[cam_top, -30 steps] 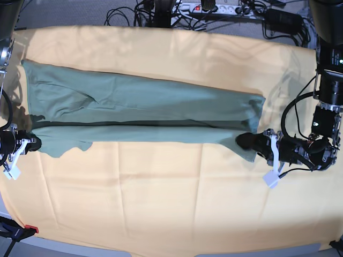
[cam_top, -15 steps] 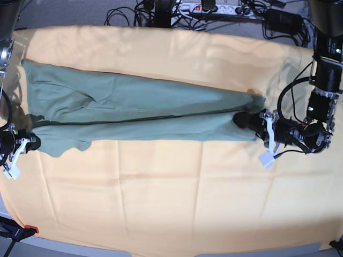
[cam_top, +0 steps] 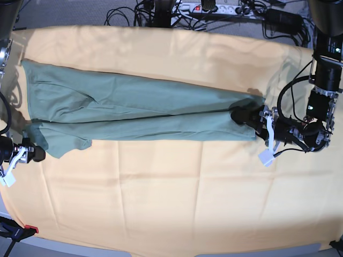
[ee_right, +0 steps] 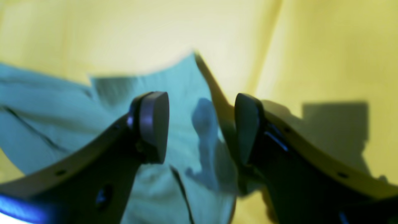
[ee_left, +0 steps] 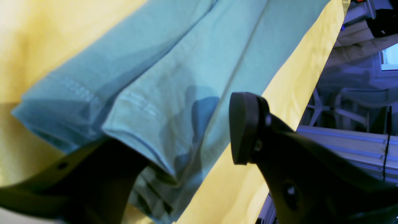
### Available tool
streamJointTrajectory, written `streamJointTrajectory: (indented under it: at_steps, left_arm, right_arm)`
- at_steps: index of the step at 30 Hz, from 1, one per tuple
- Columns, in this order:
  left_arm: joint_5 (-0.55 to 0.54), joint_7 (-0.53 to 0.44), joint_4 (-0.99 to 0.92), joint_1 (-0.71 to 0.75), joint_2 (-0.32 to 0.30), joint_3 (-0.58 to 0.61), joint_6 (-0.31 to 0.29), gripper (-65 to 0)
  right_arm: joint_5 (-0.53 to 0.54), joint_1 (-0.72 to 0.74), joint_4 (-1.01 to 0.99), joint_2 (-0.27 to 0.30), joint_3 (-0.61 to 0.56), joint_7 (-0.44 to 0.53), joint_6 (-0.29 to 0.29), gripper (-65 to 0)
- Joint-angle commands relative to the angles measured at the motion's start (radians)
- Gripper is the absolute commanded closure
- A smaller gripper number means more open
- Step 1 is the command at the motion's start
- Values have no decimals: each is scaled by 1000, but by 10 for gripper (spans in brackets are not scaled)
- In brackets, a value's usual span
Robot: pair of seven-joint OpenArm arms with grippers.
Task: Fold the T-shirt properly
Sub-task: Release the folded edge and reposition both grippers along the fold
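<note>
The sage-green T-shirt (cam_top: 139, 107) lies as a long folded band across the yellow-orange cloth (cam_top: 171, 187). My left gripper (cam_top: 241, 116) is at the shirt's right end. In the left wrist view the gripper (ee_left: 186, 140) is open. Its lower finger sits under the hemmed edge of the shirt (ee_left: 186, 62), and its upper finger (ee_left: 245, 124) stands apart above the cloth. My right gripper (cam_top: 33, 153) is just off the shirt's lower left corner. In the right wrist view it (ee_right: 202, 127) is open and empty, with the shirt (ee_right: 46, 102) blurred beyond its fingers.
Cables and a power strip (cam_top: 214, 8) lie beyond the table's far edge. A red-tipped clamp (cam_top: 29, 230) sits at the front left corner. White tags hang from the left gripper (cam_top: 266, 157) and the right gripper (cam_top: 8, 179).
My left gripper has carried the shirt's lower right corner up, narrowing the band at that end. My right gripper has moved slightly down and away from the left corner, which now lies flat.
</note>
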Motion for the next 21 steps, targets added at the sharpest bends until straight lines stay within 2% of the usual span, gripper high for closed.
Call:
streamJointTrajectory:
  at_steps: [1, 4, 7, 8, 9, 13, 21]
  left_arm:
    - [-24, 1, 13, -25, -17, -10, -8, -340]
    - [-24, 1, 13, -25, -17, -10, -8, -340]
    - [-24, 1, 13, -26, -17, -10, -8, -340]
    - [-24, 1, 13, -25, -17, -10, -8, -340]
    - [-24, 1, 13, -25, -17, -10, -8, -340]
    - [-24, 1, 13, -25, -17, -10, -8, -340]
    - [-24, 1, 13, -26, -16, -10, -8, -340]
  right_arm:
    - [20, 29, 16, 16, 7, 23, 5, -358]
    - [-34, 29, 16, -15, 7, 42, 5, -358]
    - [-258, 28, 16, -58, 7, 134, 4, -358]
    - [-325, 24, 16, -72, 7, 164, -22, -358]
    - [-365, 23, 14, -87, 7, 178, -25, -358]
    - [-365, 8, 13, -119, 7, 176, -10, -358]
    - [-343, -49, 13, -130, 7, 193, 5, -357]
